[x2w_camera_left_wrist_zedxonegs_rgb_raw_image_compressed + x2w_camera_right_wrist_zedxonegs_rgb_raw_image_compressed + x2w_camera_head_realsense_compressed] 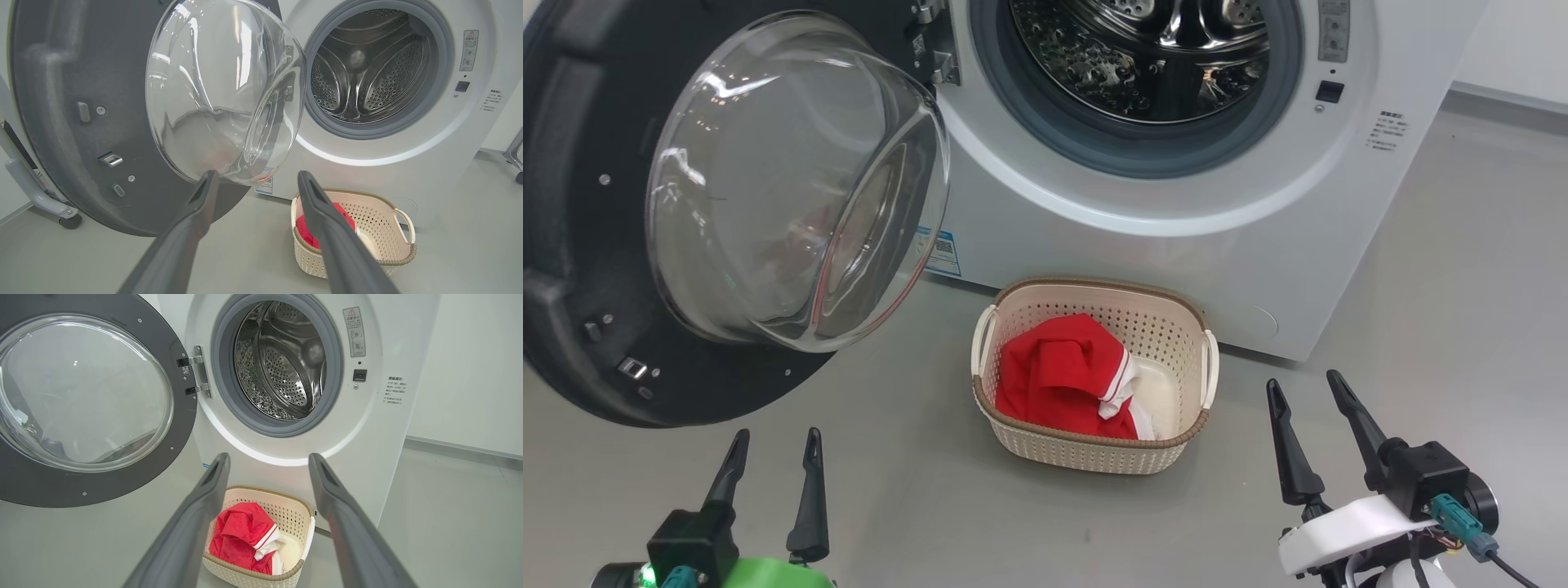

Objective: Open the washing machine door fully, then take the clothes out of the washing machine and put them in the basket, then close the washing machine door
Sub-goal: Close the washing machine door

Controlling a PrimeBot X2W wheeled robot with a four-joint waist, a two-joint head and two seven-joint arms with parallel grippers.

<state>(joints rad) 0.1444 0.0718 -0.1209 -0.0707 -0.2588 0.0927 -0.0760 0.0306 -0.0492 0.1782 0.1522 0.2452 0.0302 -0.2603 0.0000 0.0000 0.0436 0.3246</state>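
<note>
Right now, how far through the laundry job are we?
Done: washing machine door stands wide open, the washing machine looks empty inside, clothes lie in the basket. In hand: nothing; left tool and right tool are both open and empty. Left: close the door.

White washing machine [1176,245], grey ring [996,82], shiny hole-dotted steel drum [1094,73]. On the door [572,204], black frame, clear glass. The basket [1078,453] is cream with dotted holes, brown woven rim, white handles. The clothes [1045,367] are bright red, white stripey trim at their 4 o'clock.

Bright; glare on washing machine door [792,180]
</note>
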